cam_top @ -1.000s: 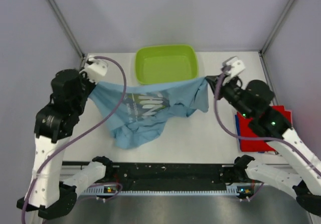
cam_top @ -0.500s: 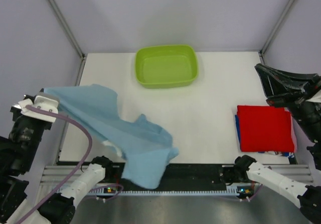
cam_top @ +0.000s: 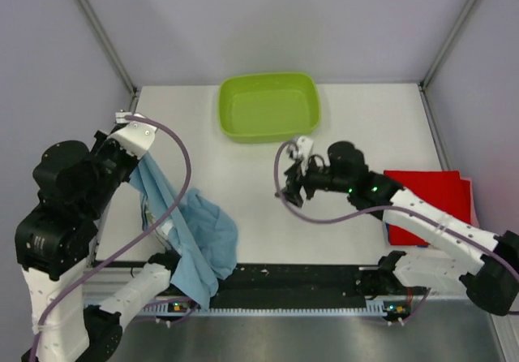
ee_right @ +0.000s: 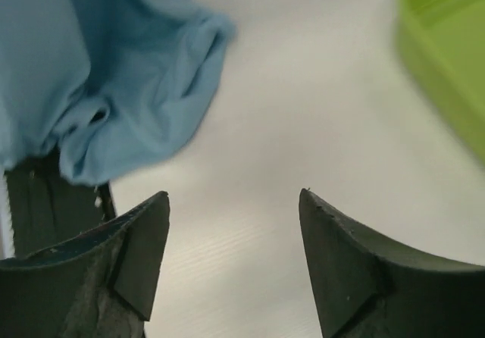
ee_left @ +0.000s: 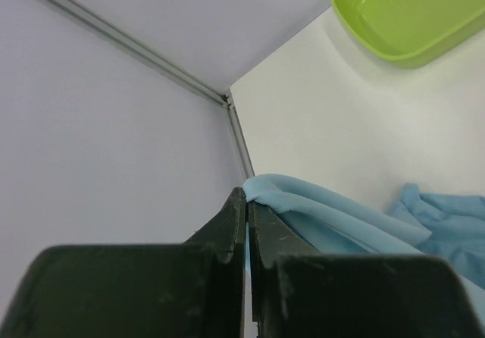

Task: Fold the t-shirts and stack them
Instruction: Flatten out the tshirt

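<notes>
Left hand (ee_left: pixel 246 199) tight on light blue t-shirt (cam_top: pixel 195 240); right hand (ee_right: pixel 233 194) half open, empty.

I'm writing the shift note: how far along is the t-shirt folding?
Done: a red t-shirt lies folded at the right of the table. In hand: the left gripper is shut on an edge of the light blue t-shirt, which hangs crumpled over the near edge; the right gripper is open and empty above the table. Left: spreading, folding and stacking the light blue one.
</notes>
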Controlling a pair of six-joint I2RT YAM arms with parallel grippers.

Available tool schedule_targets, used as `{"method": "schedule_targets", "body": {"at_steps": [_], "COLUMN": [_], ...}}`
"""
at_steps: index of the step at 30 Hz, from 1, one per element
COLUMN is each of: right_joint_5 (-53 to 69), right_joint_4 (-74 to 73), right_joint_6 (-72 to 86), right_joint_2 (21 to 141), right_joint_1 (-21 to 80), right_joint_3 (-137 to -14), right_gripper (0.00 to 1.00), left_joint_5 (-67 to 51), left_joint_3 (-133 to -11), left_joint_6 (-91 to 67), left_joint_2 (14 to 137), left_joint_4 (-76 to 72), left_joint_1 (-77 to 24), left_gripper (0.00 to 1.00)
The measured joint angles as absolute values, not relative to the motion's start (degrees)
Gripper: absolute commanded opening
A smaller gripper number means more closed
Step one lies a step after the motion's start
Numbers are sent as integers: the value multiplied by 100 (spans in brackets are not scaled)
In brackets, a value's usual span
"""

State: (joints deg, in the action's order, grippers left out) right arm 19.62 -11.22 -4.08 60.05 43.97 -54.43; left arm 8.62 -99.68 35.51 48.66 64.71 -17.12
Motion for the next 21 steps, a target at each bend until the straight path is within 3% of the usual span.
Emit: {"method": "schedule_targets", "body": {"at_steps": [2, 4, 11, 21], "right_joint_5": [2298, 2582, 3164, 4274], "right_joint_4": [-788, -574, 950, 2215], "right_joint_6": [-480, -666, -626, 849], "right_joint_2": [6333, 6661, 8315, 10580], "right_joint_1": [4772, 5280, 6466, 6805], "right_joint_3": [-4842, -4593, -5151, -6357], "right_gripper": [94, 96, 93, 86], "left_joint_5": [1111, 1358, 1772, 2064], "left_joint_3": [-9806, -9679, -9474, -9404], "left_joint_6": [3481, 3437, 3214, 3120], "left_joint_2": [4928, 4976, 5116, 5140], "left_joint_4": [6241, 6051, 5660, 5483], "left_joint_1": [-1712, -1712, -1710, -1706], "left_gripper": [0, 0, 0, 0]}}
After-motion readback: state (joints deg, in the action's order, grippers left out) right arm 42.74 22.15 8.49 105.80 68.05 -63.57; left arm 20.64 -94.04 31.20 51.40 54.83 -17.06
